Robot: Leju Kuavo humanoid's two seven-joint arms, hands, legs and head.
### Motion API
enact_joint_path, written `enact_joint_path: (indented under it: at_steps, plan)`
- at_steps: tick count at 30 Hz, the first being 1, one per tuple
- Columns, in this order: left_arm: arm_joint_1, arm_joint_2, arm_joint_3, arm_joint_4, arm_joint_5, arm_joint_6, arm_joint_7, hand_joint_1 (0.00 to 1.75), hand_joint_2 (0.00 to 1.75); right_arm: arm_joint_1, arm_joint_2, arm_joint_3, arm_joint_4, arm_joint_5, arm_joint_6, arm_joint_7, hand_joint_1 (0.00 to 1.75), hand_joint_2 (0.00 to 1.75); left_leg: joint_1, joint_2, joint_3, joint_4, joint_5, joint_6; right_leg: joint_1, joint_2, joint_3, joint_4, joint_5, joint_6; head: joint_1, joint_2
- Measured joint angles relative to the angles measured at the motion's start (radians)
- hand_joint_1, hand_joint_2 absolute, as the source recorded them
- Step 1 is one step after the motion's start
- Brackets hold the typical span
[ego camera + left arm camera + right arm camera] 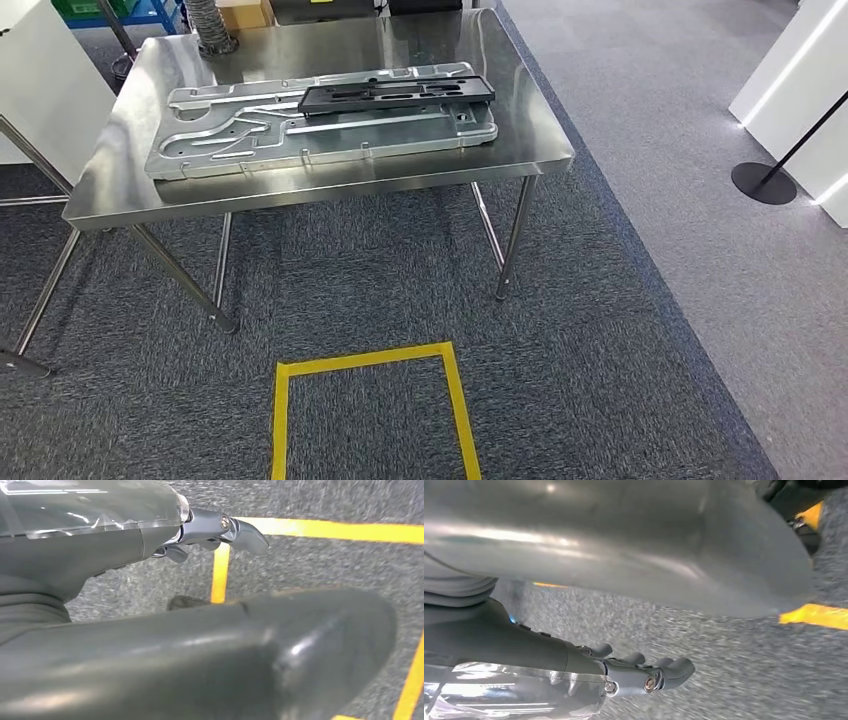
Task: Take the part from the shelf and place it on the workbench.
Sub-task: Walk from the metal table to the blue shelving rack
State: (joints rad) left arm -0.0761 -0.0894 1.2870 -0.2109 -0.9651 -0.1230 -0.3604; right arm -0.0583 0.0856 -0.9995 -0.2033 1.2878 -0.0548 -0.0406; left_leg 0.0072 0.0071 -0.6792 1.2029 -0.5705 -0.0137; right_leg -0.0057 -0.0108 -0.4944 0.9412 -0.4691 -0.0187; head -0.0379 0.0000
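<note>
Nearest, both hands hang low over the carpet. In the left wrist view the left hand (200,580) shows its thick grey thumb across the lower half of the picture and its darker fingers (240,532) stretched out straight above it, with a clear gap between thumb and fingers. Nothing lies in that gap and the hand touches nothing; it is spread and empty. In the right wrist view the right hand (634,620) looks much the same: the broad thumb on one side, the fingers (669,672) lying side by side and extended on the other, bare carpet showing between them, nothing held or touched.

Under both hands runs grey speckled carpet (560,400) crossed by strips of yellow tape (365,360), which in the head view form a square outline on the floor just in front of the robot.

Beyond the tape stands a steel table (130,195) on thin metal legs. On its top lies a large flat silver metal plate (250,140) with cut-outs, stretching most of the table's width. The black part (395,95), a long flat frame, rests on top of that plate toward its far right side.

Further off, on the grey floor to the right, a black round stand base (763,183) sits beside white panels (800,90).
</note>
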Motion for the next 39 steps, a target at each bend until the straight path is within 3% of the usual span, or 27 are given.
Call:
enact_joint_path:
  at_steps: [1,2,3,5,7,9,11,12,13,15,16,17,18,19,21,22,23,26,27,29,31,32,33,34,36,38,39]
  plan:
    - [-0.001,0.001,-0.001,0.000,-0.001,-0.005,-0.003,0.00,0.00,0.000,0.001,-0.001,0.000,0.000,0.001,0.000,0.00,0.00,0.001,0.000,-0.006,0.056,-0.021,-0.003,0.001,0.000,-0.017,0.003,0.011,0.001,0.000,0.000]
    - [-0.001,0.001,-0.001,0.000,-0.001,-0.009,-0.008,0.00,0.00,0.000,0.001,-0.002,0.000,0.002,0.002,0.000,0.00,0.00,0.002,0.000,0.001,0.086,-0.018,-0.004,0.001,-0.001,-0.034,0.007,0.022,0.002,0.000,0.000]
    - [-0.002,0.002,-0.002,0.000,-0.001,-0.014,-0.014,0.00,0.00,0.000,0.001,-0.002,0.000,0.004,0.003,0.000,0.00,0.00,0.003,0.000,0.025,0.080,0.005,-0.005,0.001,-0.001,-0.051,0.013,0.031,0.004,0.000,0.000]
    - [-0.006,0.002,-0.006,0.000,0.000,-0.018,-0.025,0.00,0.00,-0.001,0.002,-0.002,0.000,0.009,0.007,-0.004,0.00,0.00,0.004,0.000,0.123,-0.035,0.052,-0.002,0.000,-0.001,-0.082,0.029,0.045,0.011,0.000,0.000]
    - [-0.012,0.002,-0.009,0.000,0.001,-0.019,-0.030,0.00,0.00,-0.002,0.002,-0.002,0.000,0.013,0.011,-0.010,0.00,0.00,0.001,-0.002,0.218,-0.178,0.045,0.006,0.002,-0.001,-0.103,0.047,0.055,0.021,0.000,0.000]
    - [-0.016,0.002,-0.011,0.000,0.001,-0.019,-0.032,0.00,0.00,-0.003,0.002,-0.002,0.000,0.016,0.013,-0.016,0.00,0.00,-0.003,-0.004,0.242,-0.233,0.029,0.020,0.004,-0.001,-0.112,0.053,0.069,0.033,0.000,0.000]
    - [-0.016,0.002,-0.012,0.000,0.001,-0.019,-0.029,0.00,0.00,-0.003,0.002,-0.002,0.000,0.016,0.012,-0.026,0.00,0.00,-0.002,0.000,0.226,-0.233,0.043,0.038,0.001,0.001,-0.120,0.058,0.069,0.046,0.000,0.000]
    - [-0.016,0.002,-0.012,0.000,0.000,-0.019,-0.027,0.00,0.00,-0.003,0.002,-0.002,0.000,0.015,0.010,-0.035,0.00,0.00,-0.001,0.002,0.216,-0.234,0.053,0.047,0.000,0.003,-0.130,0.078,0.044,0.052,0.000,0.000]
    - [-0.016,0.002,-0.013,0.000,0.000,-0.019,-0.025,0.00,0.00,-0.002,0.002,-0.002,0.000,0.012,0.009,-0.044,0.00,0.00,0.000,0.004,0.204,-0.235,0.065,0.054,-0.002,0.005,-0.145,0.119,0.002,0.058,0.000,0.000]
    - [-0.017,0.002,-0.014,0.000,-0.002,-0.018,-0.022,0.00,0.00,-0.003,0.002,-0.002,0.000,0.006,0.007,-0.057,0.00,0.00,-0.002,0.004,0.176,-0.233,0.086,0.061,-0.005,0.006,-0.185,0.251,-0.102,0.066,0.000,0.000]
    - [-0.016,0.003,-0.014,0.000,-0.002,-0.017,-0.021,0.00,0.00,-0.003,0.002,-0.002,0.000,0.004,0.007,-0.061,0.00,0.00,-0.004,0.005,0.162,-0.232,0.097,0.061,-0.006,0.006,-0.199,0.316,-0.131,0.068,0.000,0.000]
    - [-0.016,0.003,-0.014,0.000,-0.003,-0.016,-0.020,0.00,0.00,-0.003,0.002,-0.002,0.000,0.003,0.006,-0.063,0.00,0.00,-0.006,0.005,0.149,-0.231,0.107,0.061,-0.006,0.006,-0.200,0.356,-0.136,0.068,0.000,0.000]
    - [-0.016,0.003,-0.015,0.000,-0.003,-0.016,-0.020,0.00,0.00,-0.004,0.002,-0.002,0.000,0.002,0.005,-0.065,0.00,0.00,-0.008,0.005,0.135,-0.228,0.116,0.060,-0.006,0.006,-0.183,0.359,-0.120,0.066,0.000,0.000]
    - [-0.016,0.003,-0.015,0.000,-0.004,-0.016,-0.019,0.00,0.00,-0.004,0.002,-0.002,0.000,0.002,0.004,-0.066,0.00,0.00,-0.010,0.004,0.123,-0.226,0.125,0.059,-0.005,0.007,-0.143,0.318,-0.089,0.062,0.000,0.000]
    - [-0.016,0.001,-0.015,0.000,-0.005,-0.016,-0.019,0.00,0.00,-0.006,0.000,-0.002,0.000,0.002,0.003,-0.067,0.00,0.00,-0.014,0.004,0.103,-0.222,0.139,0.055,0.001,0.007,-0.024,0.153,-0.050,0.044,0.000,0.000]
    - [-0.016,0.001,-0.016,0.000,-0.005,-0.016,-0.019,0.00,0.00,-0.008,-0.001,-0.002,0.000,0.002,0.002,-0.067,0.00,0.00,-0.015,0.004,0.098,-0.220,0.145,0.052,0.004,0.007,0.028,0.073,-0.051,0.036,0.000,0.000]
    - [-0.017,0.000,-0.016,0.000,-0.005,-0.015,-0.019,0.00,0.00,-0.009,-0.002,-0.002,0.000,0.001,0.002,-0.068,0.00,0.00,-0.014,0.005,0.096,-0.220,0.150,0.047,0.008,0.006,0.059,0.022,-0.058,0.030,0.000,0.000]
    - [-0.018,-0.001,-0.016,0.000,-0.006,-0.014,-0.014,0.00,0.00,-0.010,-0.001,-0.003,0.000,-0.001,0.001,-0.068,0.00,0.00,-0.010,0.006,0.092,-0.221,0.162,0.028,0.009,0.005,0.068,-0.015,-0.053,0.015,0.000,0.000]
    - [-0.017,0.000,-0.016,0.000,-0.007,-0.013,-0.011,0.00,0.00,-0.010,-0.001,-0.003,0.000,-0.002,0.001,-0.068,0.00,0.00,-0.009,0.004,0.086,-0.208,0.149,0.023,0.007,0.003,0.064,-0.018,-0.045,0.009,0.000,0.000]
    - [-0.016,0.000,-0.016,0.000,-0.010,-0.012,-0.007,0.00,0.00,-0.010,0.000,-0.003,0.000,-0.005,0.001,-0.067,0.00,0.00,-0.006,0.001,0.049,-0.120,0.081,0.012,0.003,0.000,0.051,-0.022,-0.030,0.001,0.000,0.000]
    - [-0.015,-0.001,-0.017,0.000,-0.016,-0.012,-0.004,0.00,0.00,-0.009,0.000,-0.005,0.000,-0.011,0.001,-0.066,0.00,0.00,-0.001,0.000,-0.002,0.025,0.004,0.002,0.004,-0.001,0.032,-0.016,-0.020,-0.001,0.000,0.000]
    - [-0.014,-0.001,-0.017,0.000,-0.019,-0.011,-0.003,0.00,0.00,-0.008,0.000,-0.006,0.000,-0.015,0.002,-0.066,0.00,0.00,0.002,0.000,-0.013,0.069,-0.011,-0.001,0.004,-0.001,0.023,-0.011,-0.016,-0.001,0.000,0.000]
    - [-0.014,-0.001,-0.017,0.000,-0.022,-0.011,-0.003,0.00,0.00,-0.007,0.001,-0.010,0.000,-0.021,0.005,-0.065,0.00,0.00,0.004,0.000,-0.003,0.073,-0.004,-0.004,0.004,-0.001,0.015,-0.005,-0.014,0.001,0.000,0.000]
    - [-0.014,-0.001,-0.018,0.000,-0.023,-0.011,-0.002,0.00,0.00,-0.006,0.002,-0.014,0.000,-0.027,0.009,-0.065,0.00,0.00,0.006,0.000,0.028,0.033,0.020,-0.006,0.003,0.000,0.009,0.002,-0.014,0.003,0.000,0.000]
    - [-0.014,-0.001,-0.019,0.000,-0.027,-0.011,-0.001,0.00,0.00,-0.004,0.004,-0.025,0.000,-0.045,0.020,-0.067,0.00,0.87,0.008,0.000,0.121,-0.113,0.068,-0.004,0.002,0.000,-0.003,0.018,-0.016,0.009,0.000,0.000]
    - [-0.015,0.000,-0.020,0.000,-0.030,-0.011,0.000,0.00,0.00,-0.005,0.005,-0.038,0.000,-0.064,0.032,-0.068,0.00,1.75,0.005,-0.001,0.170,-0.200,0.081,0.007,0.003,0.000,-0.013,0.031,-0.018,0.019,0.000,0.000]
    - [-0.015,0.000,-0.021,0.000,-0.031,-0.011,0.001,0.00,0.00,-0.005,0.006,-0.045,0.000,-0.070,0.036,-0.067,0.00,1.75,0.003,-0.002,0.172,-0.207,0.076,0.014,0.004,0.000,-0.017,0.035,-0.017,0.025,0.000,0.000]
